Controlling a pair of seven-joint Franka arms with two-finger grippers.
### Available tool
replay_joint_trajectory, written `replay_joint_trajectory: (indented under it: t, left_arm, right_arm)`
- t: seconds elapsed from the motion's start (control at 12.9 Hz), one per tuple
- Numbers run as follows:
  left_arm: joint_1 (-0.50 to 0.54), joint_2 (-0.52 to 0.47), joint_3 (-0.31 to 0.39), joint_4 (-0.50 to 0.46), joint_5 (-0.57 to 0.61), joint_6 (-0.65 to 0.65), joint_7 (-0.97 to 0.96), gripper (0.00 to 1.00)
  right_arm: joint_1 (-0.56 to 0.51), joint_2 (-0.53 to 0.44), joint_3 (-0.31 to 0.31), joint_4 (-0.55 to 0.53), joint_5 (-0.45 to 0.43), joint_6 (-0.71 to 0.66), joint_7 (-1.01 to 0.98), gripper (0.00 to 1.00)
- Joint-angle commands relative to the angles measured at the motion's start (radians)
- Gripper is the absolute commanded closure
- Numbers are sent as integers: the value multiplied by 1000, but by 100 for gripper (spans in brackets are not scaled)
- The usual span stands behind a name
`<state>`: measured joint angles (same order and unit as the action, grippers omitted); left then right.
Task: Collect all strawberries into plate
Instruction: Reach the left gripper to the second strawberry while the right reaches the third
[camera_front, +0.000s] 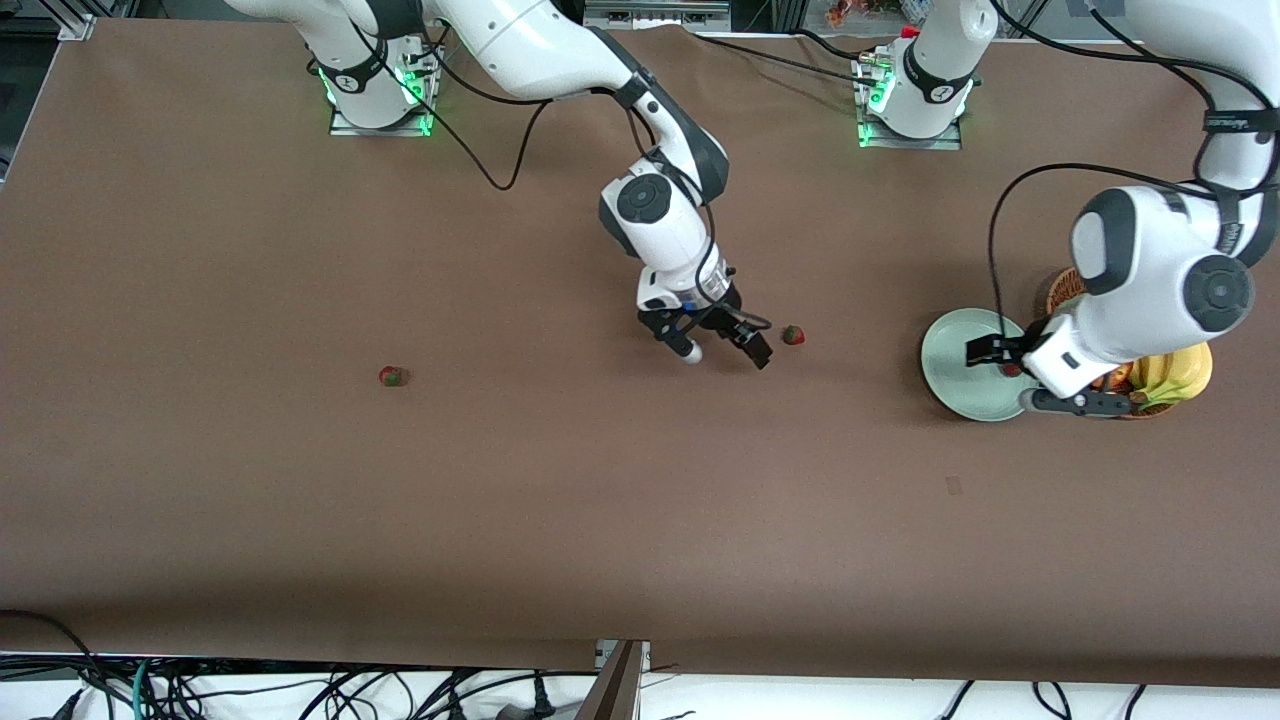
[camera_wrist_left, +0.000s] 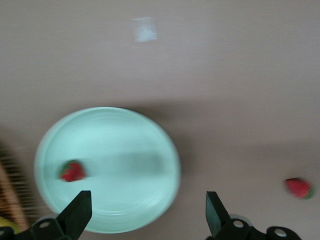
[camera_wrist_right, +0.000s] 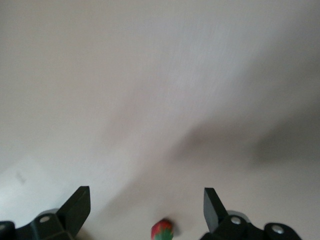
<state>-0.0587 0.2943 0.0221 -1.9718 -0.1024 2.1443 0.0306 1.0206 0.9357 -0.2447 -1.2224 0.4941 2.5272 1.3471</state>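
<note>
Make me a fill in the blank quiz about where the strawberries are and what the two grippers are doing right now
1. One strawberry already lies on the ____.
2. The number of strawberries lying on the bare table is ____.
3. The left gripper is over the plate with its fingers ____.
4. The right gripper, also open, is next to the strawberry near the table's ____.

Missing words: plate; two; open; middle
</note>
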Motion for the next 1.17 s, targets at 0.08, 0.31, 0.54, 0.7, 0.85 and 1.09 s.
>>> replay_joint_trajectory:
  t: [0.08, 0.31, 0.54, 0.7, 0.85, 1.09]
  left_arm:
    - [-4, -49, -196, -105, -11, 129, -284, 0]
    - [-10, -2, -338, -105, 94, 181, -562, 0]
    - [-22, 92, -386, -133, 211, 282, -736, 0]
    - [-29, 138, -387, -166, 217, 367, -771, 0]
    - [-30, 172, -387, -168, 217, 379, -775, 0]
    - [-36, 193, -386, -170, 221, 381, -804, 0]
  right_arm:
    - [-36, -123, -128, -46, -3, -350, -291, 0]
    - [-34, -173, -278, -135, -3, -560, -603, 0]
    - [-34, -230, -401, -308, -5, -598, -883, 0]
    - [-36, -230, -491, -385, -2, -594, -1128, 0]
    - [-66, -225, -527, -452, -2, -547, -1299, 0]
    - [-122, -219, -524, -532, 10, -460, -1448, 1]
